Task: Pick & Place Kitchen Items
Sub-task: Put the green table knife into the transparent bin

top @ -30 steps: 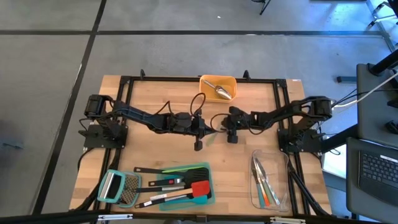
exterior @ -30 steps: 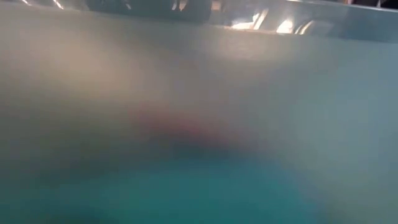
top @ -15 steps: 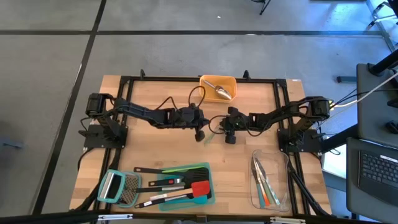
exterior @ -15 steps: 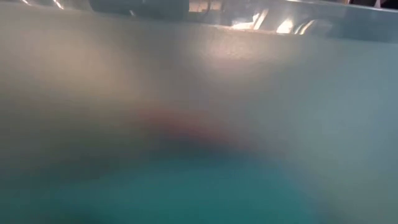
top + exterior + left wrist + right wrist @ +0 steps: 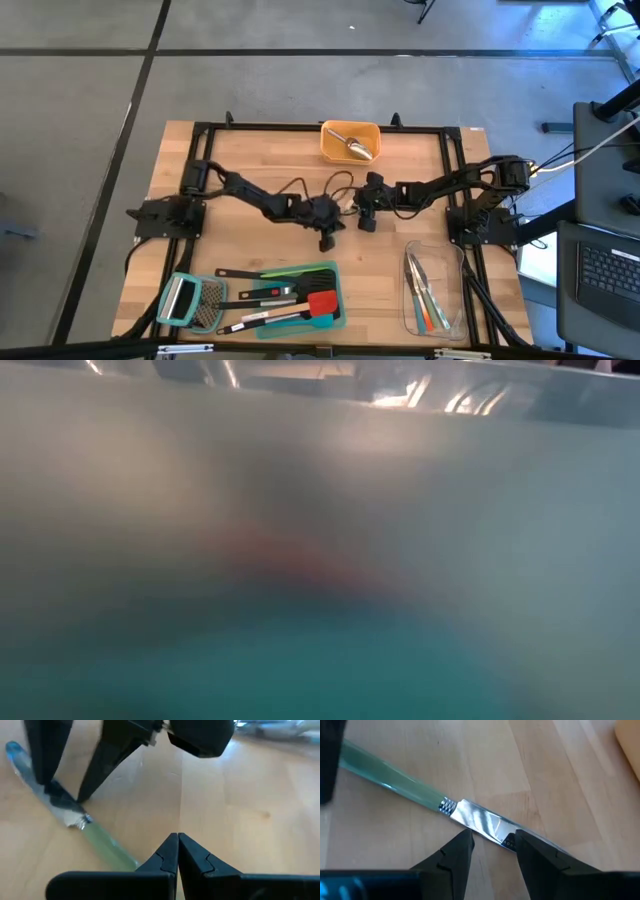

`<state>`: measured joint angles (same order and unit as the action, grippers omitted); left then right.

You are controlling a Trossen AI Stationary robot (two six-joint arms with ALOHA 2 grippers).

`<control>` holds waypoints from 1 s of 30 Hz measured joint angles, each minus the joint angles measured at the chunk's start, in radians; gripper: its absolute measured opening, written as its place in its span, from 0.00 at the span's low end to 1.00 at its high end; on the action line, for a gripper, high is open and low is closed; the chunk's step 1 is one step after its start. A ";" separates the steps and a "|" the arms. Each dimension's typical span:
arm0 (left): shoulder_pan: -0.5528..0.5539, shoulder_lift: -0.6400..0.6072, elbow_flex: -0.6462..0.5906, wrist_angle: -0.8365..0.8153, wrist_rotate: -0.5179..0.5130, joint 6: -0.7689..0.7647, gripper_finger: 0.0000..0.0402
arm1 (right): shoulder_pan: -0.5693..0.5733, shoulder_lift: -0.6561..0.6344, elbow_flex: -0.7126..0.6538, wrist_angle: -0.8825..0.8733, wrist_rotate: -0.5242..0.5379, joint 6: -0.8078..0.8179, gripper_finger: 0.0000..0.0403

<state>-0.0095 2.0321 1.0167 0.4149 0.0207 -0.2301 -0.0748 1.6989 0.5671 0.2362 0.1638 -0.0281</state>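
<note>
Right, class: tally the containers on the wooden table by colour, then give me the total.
orange square plastic container: 1
teal flat plastic tray: 1
clear rectangular plastic container: 1
Total: 3

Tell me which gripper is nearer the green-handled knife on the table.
Right. The right gripper is at the green-handled knife, its open fingers straddling the blade. The left gripper is shut, just beside the handle end, gripping nothing.
</note>
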 joint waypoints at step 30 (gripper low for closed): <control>-0.093 0.027 0.061 -0.191 -0.512 0.158 0.57 | 0.004 0.003 0.001 0.015 -0.016 0.091 0.39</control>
<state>-0.1028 2.0591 1.0773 0.2242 -0.4913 -0.0716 -0.0708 1.7020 0.5682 0.2512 0.1483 0.0626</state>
